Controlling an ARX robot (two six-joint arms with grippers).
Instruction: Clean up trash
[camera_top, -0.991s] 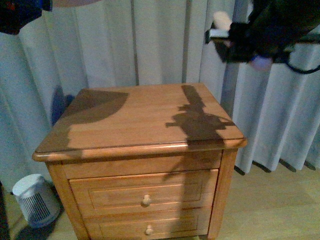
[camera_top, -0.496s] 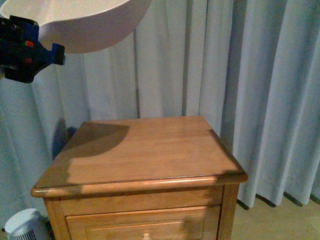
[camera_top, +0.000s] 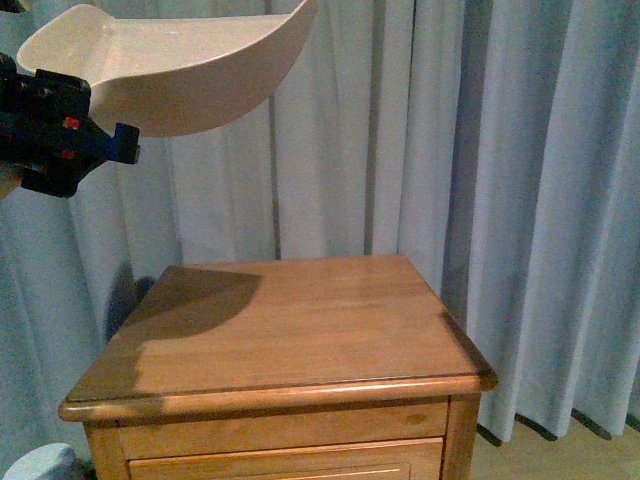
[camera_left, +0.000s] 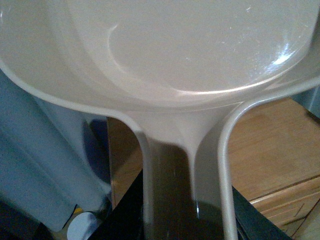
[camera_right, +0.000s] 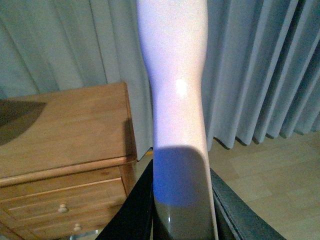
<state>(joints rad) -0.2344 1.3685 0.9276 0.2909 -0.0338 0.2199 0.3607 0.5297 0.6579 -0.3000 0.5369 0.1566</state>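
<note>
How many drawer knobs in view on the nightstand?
2, both in the right wrist view only: upper knob, and lower knob beneath it on the nightstand front. Others may be hidden.

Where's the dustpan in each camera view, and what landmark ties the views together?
Front view: the dustpan is at upper left, raised higher than the nightstand, held by the left gripper.
Left wrist view: it fills most of the picture, its handle running into the gripper.
Right wrist view: not in it; the right gripper holds only a pale handle.
Shared landmark: the wooden nightstand, visible in all three.
</note>
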